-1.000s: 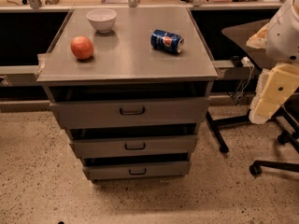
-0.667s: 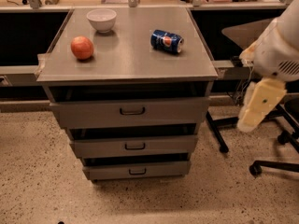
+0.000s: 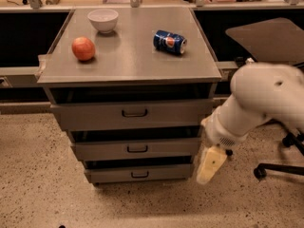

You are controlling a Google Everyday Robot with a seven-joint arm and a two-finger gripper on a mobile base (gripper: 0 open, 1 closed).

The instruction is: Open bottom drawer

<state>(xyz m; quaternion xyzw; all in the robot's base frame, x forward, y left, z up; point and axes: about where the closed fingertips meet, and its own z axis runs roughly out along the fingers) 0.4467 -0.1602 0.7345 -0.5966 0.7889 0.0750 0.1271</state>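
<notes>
The grey cabinet has three drawers stacked in front. The bottom drawer (image 3: 137, 173) is the narrowest and lowest, with a small dark loop handle (image 3: 139, 174) at its centre, and its front looks shut. My white arm comes in from the right. My gripper (image 3: 210, 165), cream-coloured and pointing down, hangs just right of the bottom drawer's right end, a little in front of the cabinet. It holds nothing that I can see.
On the cabinet top (image 3: 128, 61) sit a red apple (image 3: 83, 48), a white bowl (image 3: 103, 19) and a blue soda can (image 3: 169, 42) lying on its side. An office chair base (image 3: 280, 165) stands at the right on the speckled floor.
My arm has swung left and down from the right edge, bringing the gripper beside the lower drawers. The drawers have not moved.
</notes>
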